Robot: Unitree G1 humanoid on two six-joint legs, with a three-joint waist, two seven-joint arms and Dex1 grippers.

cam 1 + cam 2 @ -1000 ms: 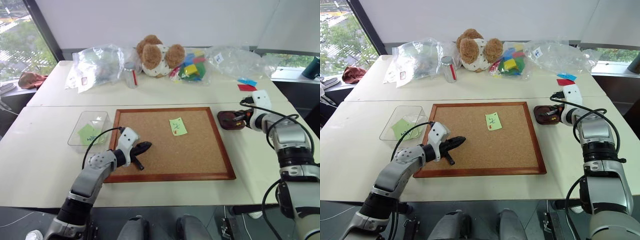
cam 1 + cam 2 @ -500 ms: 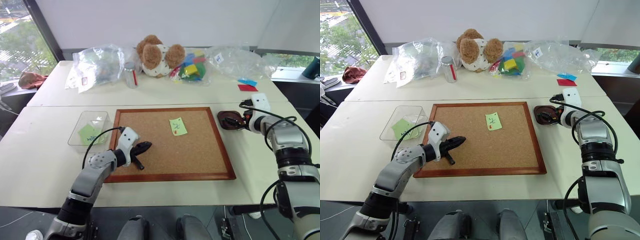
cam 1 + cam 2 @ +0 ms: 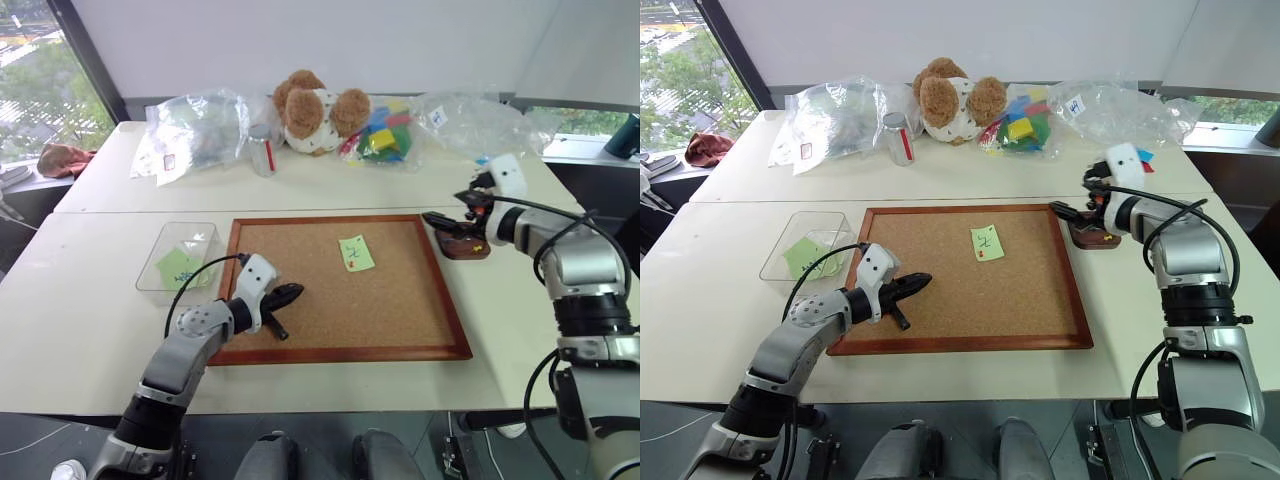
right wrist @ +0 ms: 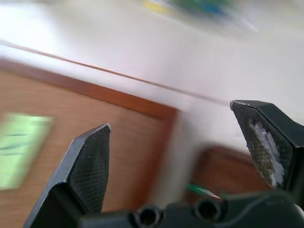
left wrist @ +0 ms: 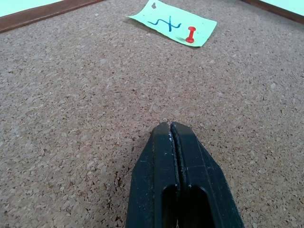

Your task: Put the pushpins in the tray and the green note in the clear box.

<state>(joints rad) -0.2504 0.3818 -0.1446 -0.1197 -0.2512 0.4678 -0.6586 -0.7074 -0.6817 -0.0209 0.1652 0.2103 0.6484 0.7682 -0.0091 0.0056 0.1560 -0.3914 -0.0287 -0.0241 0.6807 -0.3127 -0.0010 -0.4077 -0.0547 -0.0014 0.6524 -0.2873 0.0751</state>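
1. Corkboard carries a green note near its far edge, fixed by a red pushpin.
2. Another green slip lies inside the clear box beside the board.
3. Left gripper rests on the cork, jaws pressed together, empty.
4. Right gripper hovers over the tray, jaws wide apart, holding nothing.

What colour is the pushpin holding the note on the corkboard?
Red pushpin, clearest in the left wrist view.

Blurry green note and tray in right wrist view; pins in tray too small to count.
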